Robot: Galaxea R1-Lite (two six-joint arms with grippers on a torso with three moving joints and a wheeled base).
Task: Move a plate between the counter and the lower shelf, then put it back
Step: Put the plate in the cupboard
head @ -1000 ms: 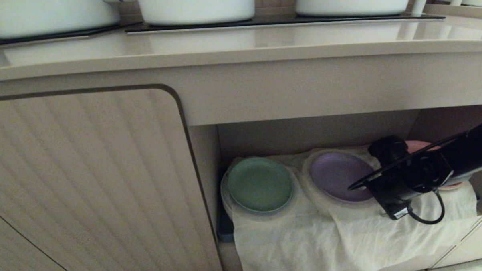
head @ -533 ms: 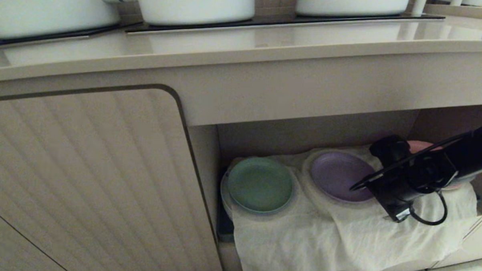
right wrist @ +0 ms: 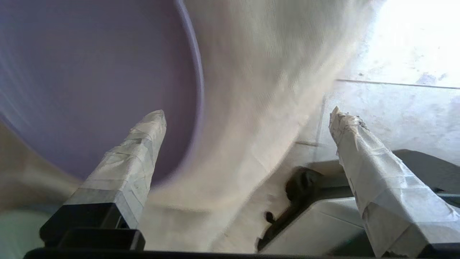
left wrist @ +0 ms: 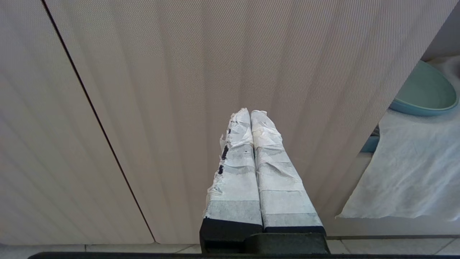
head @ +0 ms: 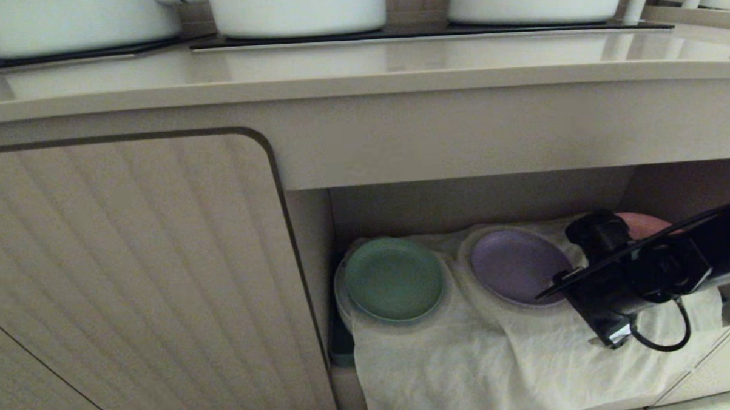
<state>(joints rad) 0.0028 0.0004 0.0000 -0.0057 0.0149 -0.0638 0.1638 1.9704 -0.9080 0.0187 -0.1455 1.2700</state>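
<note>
The lilac plate (head: 513,265) lies on the middle hump of the white cloth (head: 467,359) in the lower shelf (head: 462,204). My right arm (head: 677,267) reaches into the recess from the right, level with the plate's right edge. In the right wrist view my right gripper (right wrist: 247,113) is wide open, gripping nothing. One taped finger (right wrist: 143,144) shows over the plate (right wrist: 90,79); the other is off past the cloth. My left gripper (left wrist: 251,114) is shut and empty, parked facing the ribbed cabinet door (left wrist: 179,90). The counter (head: 360,65) runs above, with no plate on it.
A green plate (head: 393,278) sits on the left hump and a pink plate (head: 645,222) shows behind my right arm. Large white pots (head: 297,10) stand on the black hob panels. The closed ribbed door (head: 131,280) fills the left; an open door panel (head: 722,362) stands at the lower right.
My right arm has drawn back a little to the right and downward, uncovering more of the lilac plate. The plate stays on its hump.
</note>
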